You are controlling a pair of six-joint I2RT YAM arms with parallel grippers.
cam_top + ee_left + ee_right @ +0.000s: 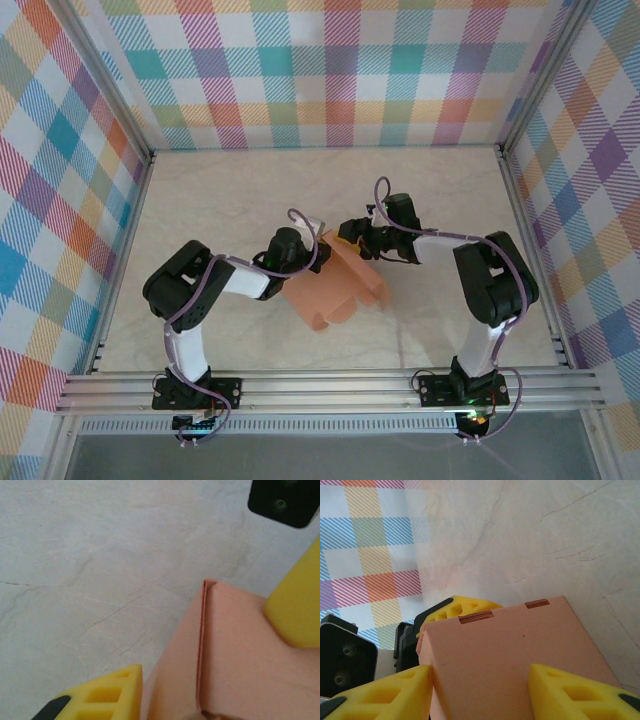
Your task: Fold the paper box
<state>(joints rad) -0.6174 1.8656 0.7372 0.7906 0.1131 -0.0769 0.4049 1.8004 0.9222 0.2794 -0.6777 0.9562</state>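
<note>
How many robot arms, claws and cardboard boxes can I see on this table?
Robot arms: 2, the left arm and the right arm
Claws: 2, the left claw and the right claw
paper box: 1
Total: 5

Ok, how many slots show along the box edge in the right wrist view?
2 slots on the paper box: one left, one further right; others may be hidden.

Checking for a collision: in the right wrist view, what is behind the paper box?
A yellow finger of the left gripper peeks over the far edge of the paper box, which covers its lower part; table beyond.
</note>
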